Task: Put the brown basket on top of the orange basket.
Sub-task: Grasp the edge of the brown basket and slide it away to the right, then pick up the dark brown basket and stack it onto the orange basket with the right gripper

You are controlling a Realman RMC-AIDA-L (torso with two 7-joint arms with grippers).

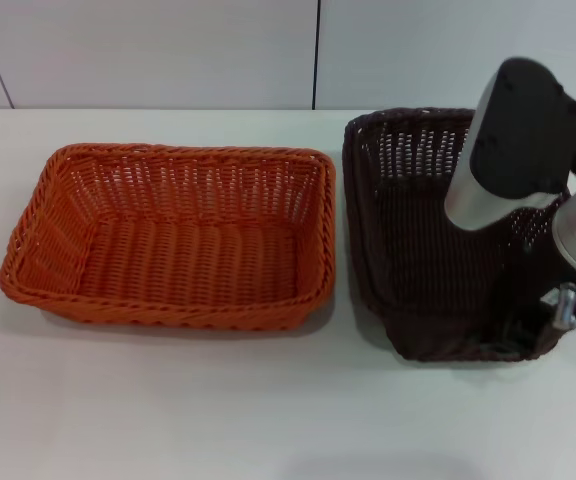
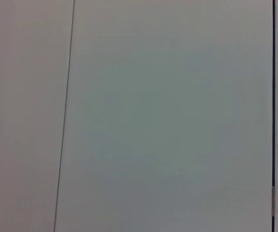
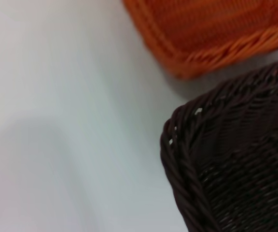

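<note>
The orange basket (image 1: 173, 157) sits flat on the white table, left of centre, and holds nothing. Right beside it is the brown basket (image 1: 408, 240), which sits flat on the table too. My right arm reaches down over it, and my right gripper (image 1: 524, 335) is at its near right rim, dark against the dark weave and still closing on that rim. The right wrist view shows a corner of the brown basket (image 3: 226, 169) close up, with a corner of the orange basket (image 3: 201, 38) beyond it. My left gripper is out of view.
The white table (image 1: 218, 410) runs wide in front of both baskets. A pale panelled wall (image 1: 168, 50) stands behind the table's far edge. The left wrist view shows only a plain pale surface with thin seams.
</note>
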